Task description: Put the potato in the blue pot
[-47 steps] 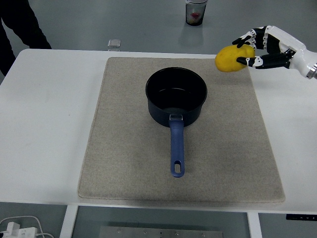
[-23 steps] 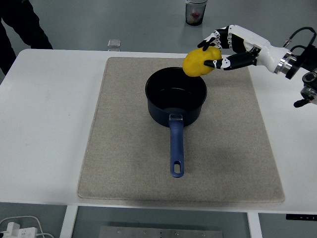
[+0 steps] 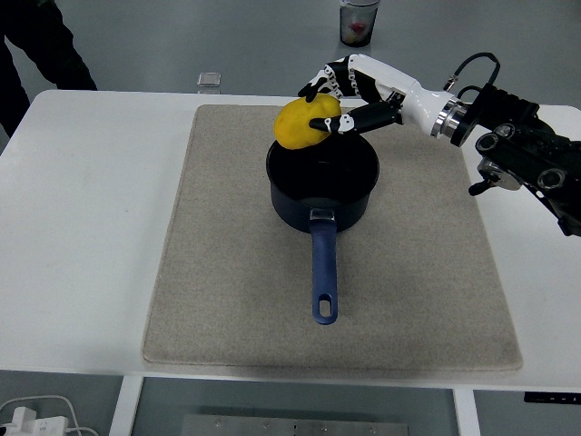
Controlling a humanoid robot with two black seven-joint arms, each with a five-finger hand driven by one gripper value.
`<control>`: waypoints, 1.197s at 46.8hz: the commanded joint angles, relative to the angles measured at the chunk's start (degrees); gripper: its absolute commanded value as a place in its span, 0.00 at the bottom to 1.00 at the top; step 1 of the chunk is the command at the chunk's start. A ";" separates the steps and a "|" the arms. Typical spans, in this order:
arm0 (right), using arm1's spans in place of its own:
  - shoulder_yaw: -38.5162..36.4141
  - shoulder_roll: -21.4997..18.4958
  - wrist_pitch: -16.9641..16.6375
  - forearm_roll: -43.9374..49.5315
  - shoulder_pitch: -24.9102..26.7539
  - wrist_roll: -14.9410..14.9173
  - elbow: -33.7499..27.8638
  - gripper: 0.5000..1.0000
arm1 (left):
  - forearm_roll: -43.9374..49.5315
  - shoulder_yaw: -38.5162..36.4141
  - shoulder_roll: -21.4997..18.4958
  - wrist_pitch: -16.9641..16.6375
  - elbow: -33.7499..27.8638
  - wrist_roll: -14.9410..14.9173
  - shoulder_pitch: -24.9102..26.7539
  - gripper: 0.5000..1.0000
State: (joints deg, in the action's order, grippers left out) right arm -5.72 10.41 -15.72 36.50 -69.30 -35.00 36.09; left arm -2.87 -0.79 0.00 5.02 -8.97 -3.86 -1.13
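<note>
White table, beige mat, grey floor.

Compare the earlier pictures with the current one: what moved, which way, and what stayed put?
The right hand, shut on the potato throughout, carried it leftward from beyond the mat's far right corner to above the blue pot's far left rim. Pot and mat stayed put.

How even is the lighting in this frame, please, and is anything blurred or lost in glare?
Head view: soft, even light; the pot casts only a faint shadow on the mat. The pot's dark inside shows a mild sheen, not glare. The potato and right hand are sharp, without motion blur. The white table is bright but not washed out.
</note>
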 commanded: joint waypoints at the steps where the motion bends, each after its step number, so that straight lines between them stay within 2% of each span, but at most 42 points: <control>1: -0.08 -1.00 -0.01 0.06 0.48 0.00 -0.93 0.00 | -0.03 0.00 0.00 -0.10 -0.09 0.00 -0.01 0.99; 18: -0.17 -1.00 0.17 0.33 3.99 0.00 -2.43 0.00 | 0.06 0.00 0.00 -0.01 -0.09 0.00 -0.01 0.99; 44: -0.25 -1.00 0.52 0.15 6.45 0.00 -3.39 0.00 | -0.03 0.00 0.00 -0.01 0.00 0.00 -0.01 0.99; 48: -0.43 -0.92 0.25 -0.02 6.54 0.00 -3.39 0.11 | -0.03 0.00 0.00 -0.01 0.00 0.00 -0.01 0.99; 50: -0.52 -0.92 0.25 -0.02 6.54 0.00 -3.39 0.26 | -0.03 0.00 0.00 -0.01 0.00 0.00 -0.01 0.99; 53: -0.61 -0.91 0.43 -0.02 6.54 0.00 -3.39 0.37 | -0.03 0.00 0.00 -0.01 0.00 0.00 -0.01 0.99; 56: -0.61 -0.83 0.69 -0.02 6.54 0.00 -3.30 0.58 | -0.03 0.00 0.00 -0.10 0.00 0.00 -0.01 0.99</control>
State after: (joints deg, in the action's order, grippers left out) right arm -6.31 9.52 -15.36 36.48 -62.75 -35.00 32.70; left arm -2.90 -0.79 0.00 5.01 -9.00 -3.86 -1.14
